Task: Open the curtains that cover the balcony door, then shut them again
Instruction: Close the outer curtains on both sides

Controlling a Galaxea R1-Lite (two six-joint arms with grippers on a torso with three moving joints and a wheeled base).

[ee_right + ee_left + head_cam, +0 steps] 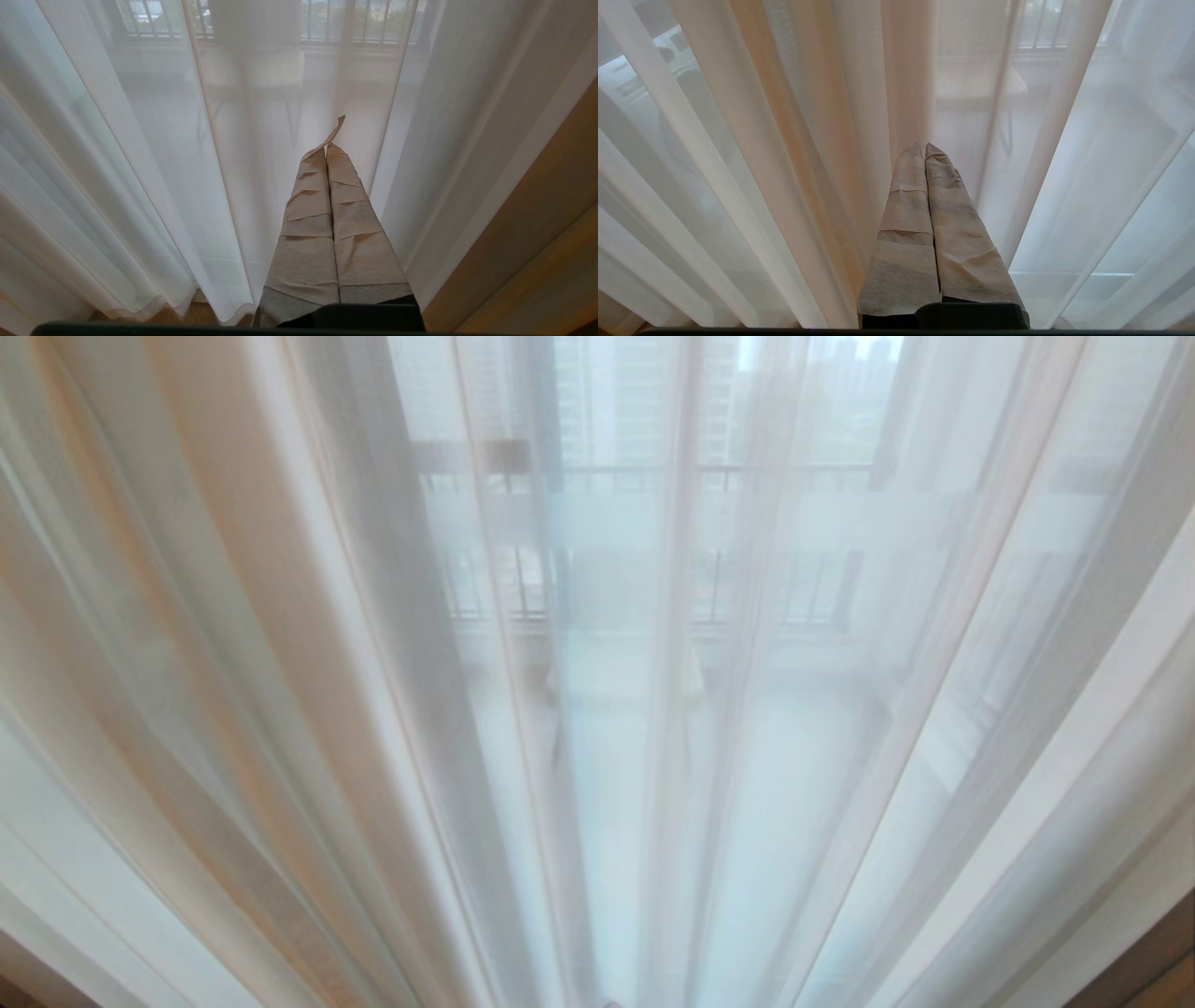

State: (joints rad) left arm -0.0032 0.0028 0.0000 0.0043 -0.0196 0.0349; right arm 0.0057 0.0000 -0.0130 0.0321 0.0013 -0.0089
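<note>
with the sheer curtains [653, 709] drawn right across in front of the robot and the left gripper [920, 148] and right gripper [325, 150] both pressed shut on nothing, a sound start is probably to open one gripper and pinch a single fold near the middle seam.

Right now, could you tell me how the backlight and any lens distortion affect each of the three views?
Head view: daylight glows through the sheer curtains, veiling the railing; the folds fan outward. Left wrist view: warm tint on the folds left of the shut left hand. Right wrist view: brightest behind the shut right hand.
</note>
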